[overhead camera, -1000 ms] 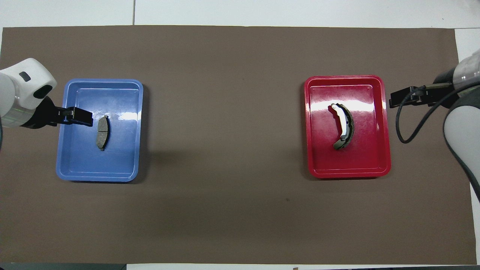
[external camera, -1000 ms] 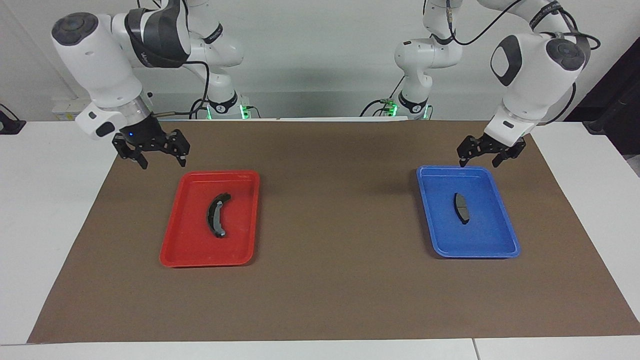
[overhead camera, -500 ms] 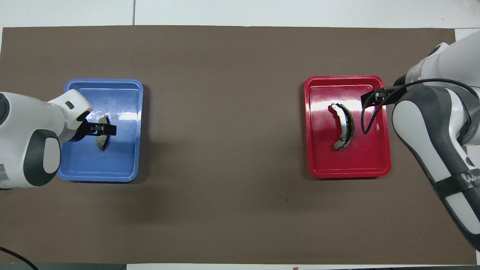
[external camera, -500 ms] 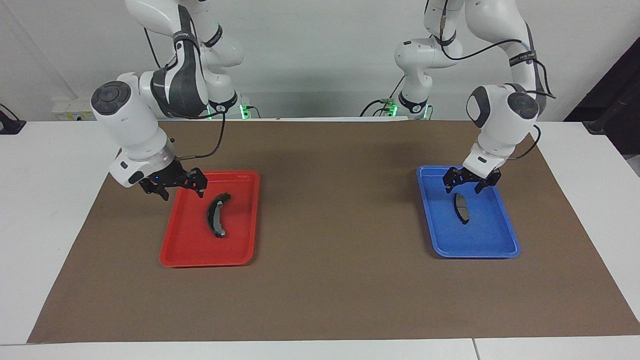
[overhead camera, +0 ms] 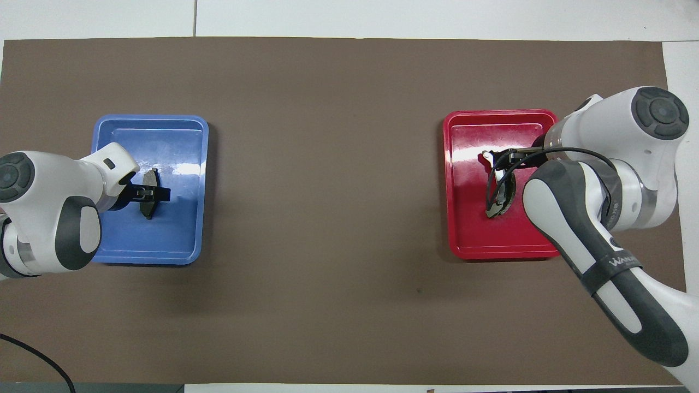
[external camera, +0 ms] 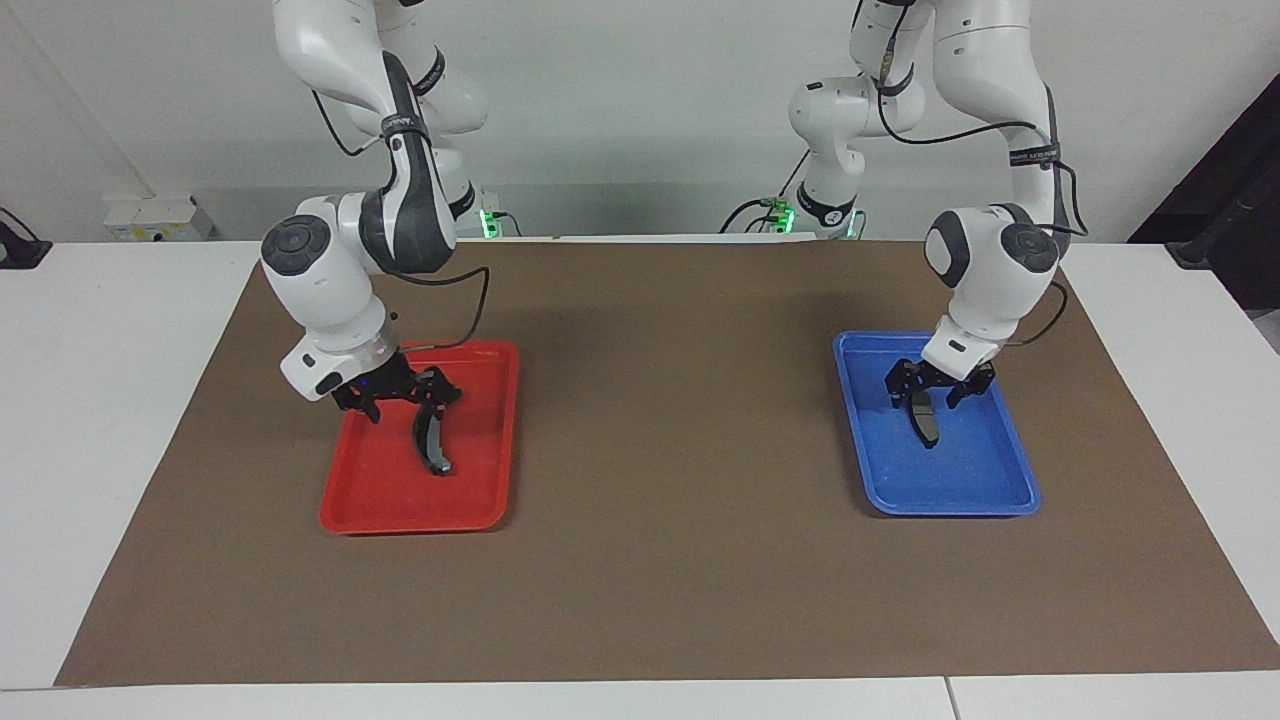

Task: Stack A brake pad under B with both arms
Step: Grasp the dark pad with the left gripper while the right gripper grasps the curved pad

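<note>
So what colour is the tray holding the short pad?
Blue tray, clearest in the facing view, with the short pad inside.

Both views are bright and evenly lit, with soft light from above. Shadows are faint and diffuse: a dim patch on the brown mat (external camera: 660,560) beside each tray, and a soft one near the robots. White glare streaks the floor of the red tray (overhead camera: 464,164) and the blue tray (overhead camera: 180,166) in the overhead view. Focus is sharp throughout, with no motion blur; straight edges stay straight toward the borders.
</note>
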Robot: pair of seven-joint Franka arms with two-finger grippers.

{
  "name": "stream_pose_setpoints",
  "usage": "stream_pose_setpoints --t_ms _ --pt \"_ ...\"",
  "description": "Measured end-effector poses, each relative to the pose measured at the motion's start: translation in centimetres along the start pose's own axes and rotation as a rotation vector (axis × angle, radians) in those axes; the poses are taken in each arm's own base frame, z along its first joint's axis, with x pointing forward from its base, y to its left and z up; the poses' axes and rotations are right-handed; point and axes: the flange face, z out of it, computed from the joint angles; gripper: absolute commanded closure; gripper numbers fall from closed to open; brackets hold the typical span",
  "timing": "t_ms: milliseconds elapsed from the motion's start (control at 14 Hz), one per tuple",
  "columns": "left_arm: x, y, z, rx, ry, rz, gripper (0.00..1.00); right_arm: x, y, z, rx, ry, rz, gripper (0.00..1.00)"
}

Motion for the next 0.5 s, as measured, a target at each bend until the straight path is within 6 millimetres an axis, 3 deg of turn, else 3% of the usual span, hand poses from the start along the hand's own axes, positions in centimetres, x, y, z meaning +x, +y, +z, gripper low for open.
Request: stream_pose_setpoints --t_ms 357,429,500 --pt "-0.1 -0.3 1.4 -0.001 -0.017 0.001 0.08 0.0 0.3 3.8 -0.001 -0.034 0.002 0.03" --pt "-0.1 -0.3 1.7 -0.002 -0.022 0.002 0.16 0.0 0.4 4.5 -0.002 -0.044 0.003 0.04" --pt "-0.2 -0.2 1.9 -0.002 -0.026 0.002 0.32 -0.1 0.5 5.0 -0.002 -0.053 0.004 0.05"
